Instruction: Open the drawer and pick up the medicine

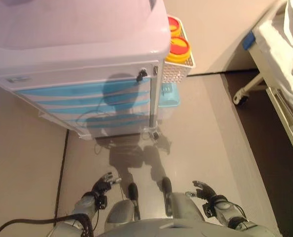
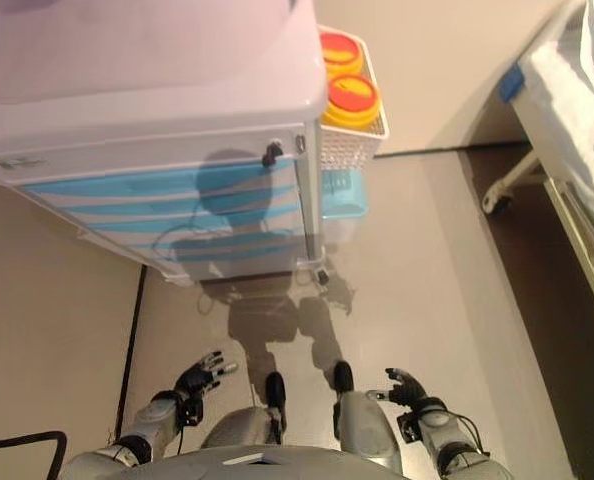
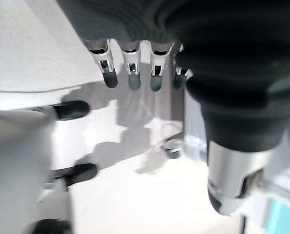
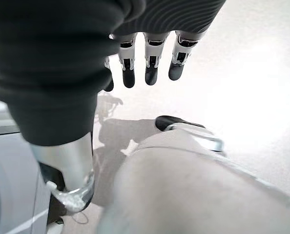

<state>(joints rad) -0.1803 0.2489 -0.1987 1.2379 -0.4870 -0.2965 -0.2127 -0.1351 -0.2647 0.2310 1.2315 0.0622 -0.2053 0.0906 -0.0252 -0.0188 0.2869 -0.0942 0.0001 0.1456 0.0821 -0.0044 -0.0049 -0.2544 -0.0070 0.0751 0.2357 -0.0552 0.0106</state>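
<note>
A white medical cart (image 1: 77, 44) with several blue-striped drawers (image 1: 87, 101) stands ahead of me on the floor, all drawers closed. A small dark lock knob (image 1: 141, 75) sits at the top right of the drawer front. No medicine shows in any view. My left hand (image 1: 103, 186) hangs beside my thigh at the lower left, fingers relaxed and holding nothing. My right hand (image 1: 204, 190) hangs low at the lower right, also relaxed and holding nothing. Both are well short of the cart. The wrist views show straight fingers (image 3: 130, 73) and fingers (image 4: 150, 63) over bare floor.
A white perforated basket (image 1: 178, 66) on the cart's right side holds two yellow containers with red lids (image 1: 178, 48). A light blue bin (image 1: 168, 96) sits below it. A bed with a white frame (image 1: 279, 74) stands at the right.
</note>
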